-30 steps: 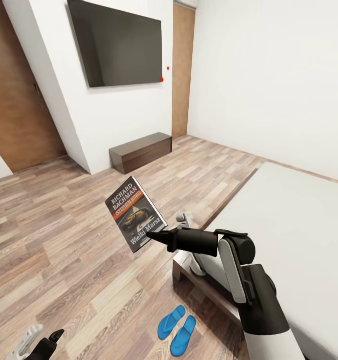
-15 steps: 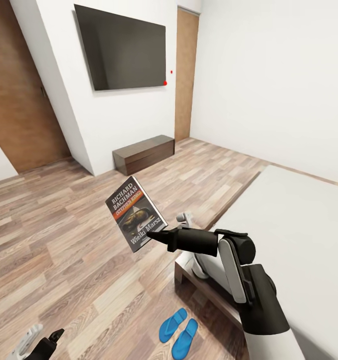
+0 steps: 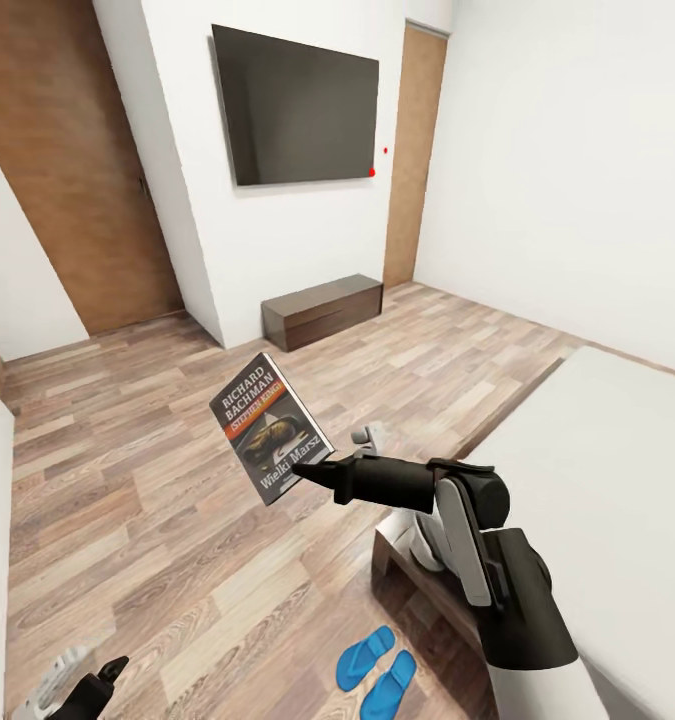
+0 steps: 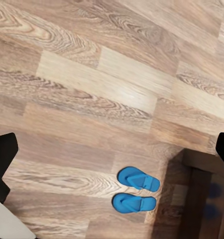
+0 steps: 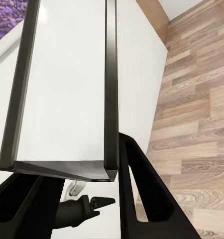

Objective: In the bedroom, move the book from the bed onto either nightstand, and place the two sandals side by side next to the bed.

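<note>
Book (image 3: 269,428) clamped in right end effector (image 3: 317,470), above floor (image 3: 127,480)

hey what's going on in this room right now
The robot's right gripper holds a Richard Bachman paperback by its lower corner, up in the air above the wood floor beside the bed. Two blue sandals lie side by side on the floor by the bed's corner. The left gripper hangs low, holding nothing.
</note>
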